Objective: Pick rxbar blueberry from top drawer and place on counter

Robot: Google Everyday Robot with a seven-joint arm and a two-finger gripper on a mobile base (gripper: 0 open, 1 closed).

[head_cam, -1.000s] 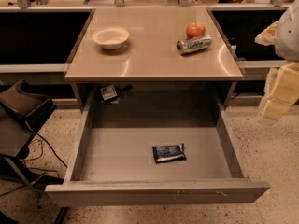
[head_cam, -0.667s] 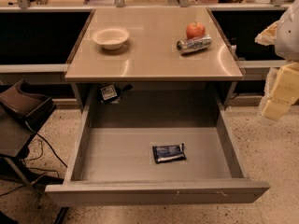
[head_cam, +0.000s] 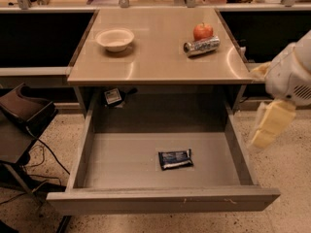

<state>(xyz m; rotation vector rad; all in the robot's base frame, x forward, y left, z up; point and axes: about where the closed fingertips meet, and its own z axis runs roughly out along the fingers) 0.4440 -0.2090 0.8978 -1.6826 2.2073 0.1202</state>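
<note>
Hanging out at the right side of the open top drawer (head_cam: pixel 163 201), level with its side wall and well clear of everything, is the gripper (head_cam: pixel 263 134), and whether it's open or closed I can't tell from where I stand. So by my reckoning we're at the approach: nothing picked yet. The rxbar blueberry (head_cam: pixel 175 158) lies flat on the drawer floor, right of centre and nearer the front, apart from every wall. It's a small dark navy packet with pale lettering, slightly skewed, glossy. Next move, I'd say: swing left over the drawer, come down, and pinch across the bar's narrow width. Up on the counter (head_cam: pixel 155 62) sit a bowl (head_cam: pixel 115 39), an apple (head_cam: pixel 203 31) and a silver can (head_cam: pixel 201 45).
</note>
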